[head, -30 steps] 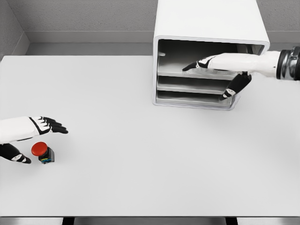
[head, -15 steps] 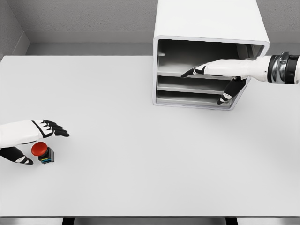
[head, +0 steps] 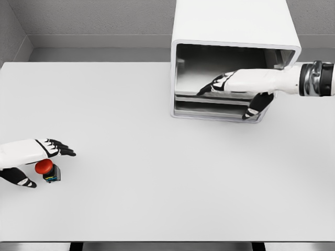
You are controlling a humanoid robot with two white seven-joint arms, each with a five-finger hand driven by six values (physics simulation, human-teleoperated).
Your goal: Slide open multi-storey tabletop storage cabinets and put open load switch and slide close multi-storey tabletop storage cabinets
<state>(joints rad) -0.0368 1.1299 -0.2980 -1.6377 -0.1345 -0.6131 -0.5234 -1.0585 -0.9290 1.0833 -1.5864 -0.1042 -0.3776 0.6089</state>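
Note:
The white storage cabinet (head: 230, 26) stands at the back right of the table, its drawers facing me. My right hand (head: 230, 97) reaches in from the right. Its fingers (head: 212, 85) lie inside the top drawer (head: 188, 94) and its thumb (head: 255, 111) hangs free before the drawer fronts, so the hand is not shut on that drawer, which is drawn out a little. The load switch (head: 47, 168), with a red button on a dark base, sits at the table's left edge. My left hand (head: 39, 164) is open and straddles it, fingers (head: 58, 147) above and thumb (head: 22, 181) below.
The white table (head: 157, 172) spreads wide between the switch and the cabinet. Two lower drawers (head: 209, 109) sit under the top one. A grey wall runs behind the table, and the table's front edge lies along the bottom of the view.
My right hand has moved down and left with the top drawer, whose front edge now sits lower in the cabinet opening. My left hand has dropped closer over the switch.

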